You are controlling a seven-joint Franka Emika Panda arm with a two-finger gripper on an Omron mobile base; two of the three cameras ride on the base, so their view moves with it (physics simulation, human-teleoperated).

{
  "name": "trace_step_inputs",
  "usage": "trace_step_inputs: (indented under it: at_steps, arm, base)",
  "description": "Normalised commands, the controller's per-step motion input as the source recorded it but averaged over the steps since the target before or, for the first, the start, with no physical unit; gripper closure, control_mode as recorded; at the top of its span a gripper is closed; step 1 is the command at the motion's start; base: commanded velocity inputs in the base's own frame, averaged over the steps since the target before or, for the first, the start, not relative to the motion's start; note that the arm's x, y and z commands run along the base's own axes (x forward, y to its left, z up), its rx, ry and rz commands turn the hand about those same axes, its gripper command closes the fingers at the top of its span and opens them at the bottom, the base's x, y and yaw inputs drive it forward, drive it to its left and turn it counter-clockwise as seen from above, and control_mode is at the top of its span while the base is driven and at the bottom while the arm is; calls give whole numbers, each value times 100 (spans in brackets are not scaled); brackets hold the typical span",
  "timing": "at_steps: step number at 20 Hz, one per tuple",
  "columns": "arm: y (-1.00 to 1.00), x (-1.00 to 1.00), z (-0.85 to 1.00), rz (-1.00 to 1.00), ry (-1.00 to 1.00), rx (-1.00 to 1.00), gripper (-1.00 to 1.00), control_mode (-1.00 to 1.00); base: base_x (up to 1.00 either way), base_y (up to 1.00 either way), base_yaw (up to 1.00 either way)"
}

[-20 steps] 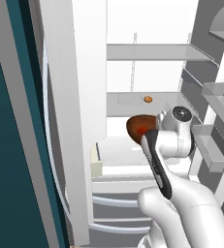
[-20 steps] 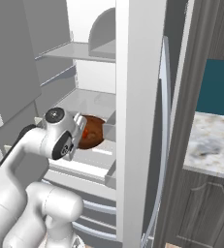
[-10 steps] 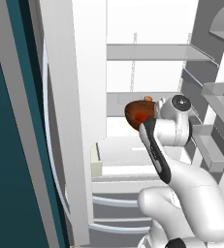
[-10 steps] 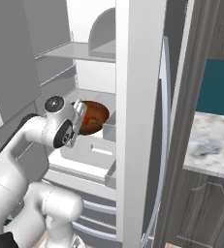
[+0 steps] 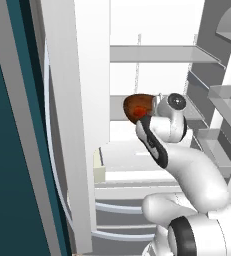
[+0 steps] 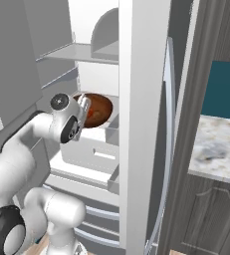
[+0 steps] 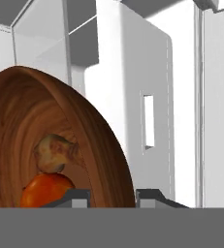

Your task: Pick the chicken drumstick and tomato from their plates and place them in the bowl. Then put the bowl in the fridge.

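The brown wooden bowl (image 5: 138,105) (image 6: 99,109) hangs tilted inside the open fridge (image 5: 152,52) (image 6: 141,124), just above the level of a white shelf. My gripper (image 5: 144,117) (image 6: 84,106) (image 7: 113,196) is shut on the bowl's rim. In the hand view the bowl (image 7: 60,131) lies on its side to the left. The lumpy chicken drumstick (image 7: 55,152) and the red-orange tomato (image 7: 45,190) rest inside it. The plates are out of view.
White shelves and a pale drawer (image 5: 137,150) (image 6: 94,149) lie below the bowl. Grey door racks (image 5: 222,100) stand to the right in the left base view. A marble counter (image 6: 218,144) over dark cabinets sits right of the fridge.
The arm has lifted the bowl higher and carried it a little deeper into the fridge. The grip on it has stayed the same.
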Motion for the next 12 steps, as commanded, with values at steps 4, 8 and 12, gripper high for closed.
trace_step_inputs:
  at_steps: [4,8,12]
  arm:
    - [4,64,0,0,0,-1,100,-100]
    - [0,60,0,0,8,-8,100,-100]
    - [-1,52,-2,0,13,-15,100,-100]
  base:
    - [0,0,0]
    - [0,0,0]
    - [0,0,0]
